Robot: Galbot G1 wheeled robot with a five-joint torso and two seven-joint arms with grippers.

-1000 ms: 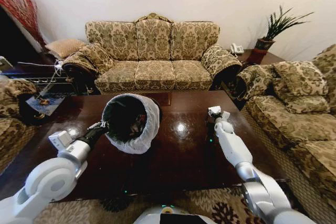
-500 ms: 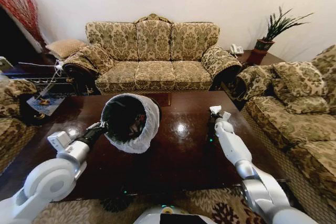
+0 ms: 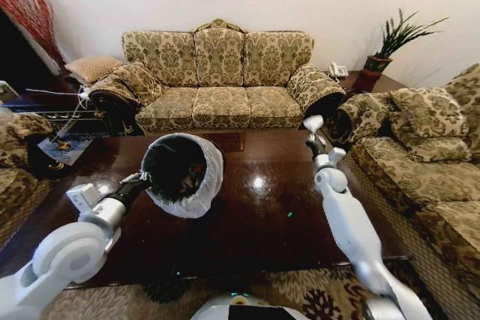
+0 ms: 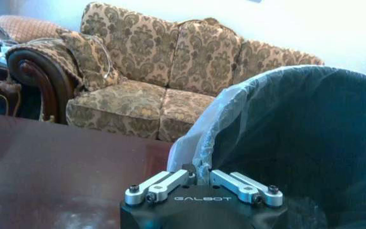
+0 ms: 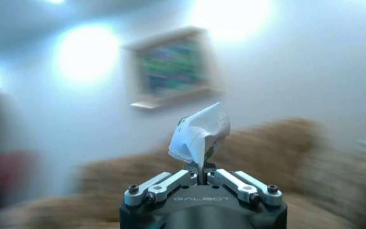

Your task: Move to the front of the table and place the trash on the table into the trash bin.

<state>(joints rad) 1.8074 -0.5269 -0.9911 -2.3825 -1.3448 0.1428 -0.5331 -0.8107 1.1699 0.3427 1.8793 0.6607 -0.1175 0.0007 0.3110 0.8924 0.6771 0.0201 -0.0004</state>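
The counter (image 3: 262, 207), a wide low piece of glossy dark brown wood, is seen stretching across the middle of the head view, with a patterned sofa (image 3: 217, 80) placed beyond its far edge and a second sofa (image 3: 427, 155) set along the robot's right side.

The trash bin (image 3: 184, 175), round, black inside and lined with a translucent white bag folded over its rim, is held tilted above the left half of the counter, its mouth turned toward the robot. It is carried by the left gripper (image 3: 142, 180), whose fingers (image 4: 170, 180) are clenched on the near rim where the bag is folded over, as is shown in the left wrist view with the bin (image 4: 297, 143) close behind them.

The right gripper (image 3: 315, 131) is raised above the far right part of the counter, well apart from the bin. A small crumpled white piece of trash (image 5: 201, 132) is pinched between its fingers (image 5: 230, 180), which are closed tight on the lower end of the scrap; the scrap (image 3: 313, 121) is seen standing up from the fingertips in the head view as well.
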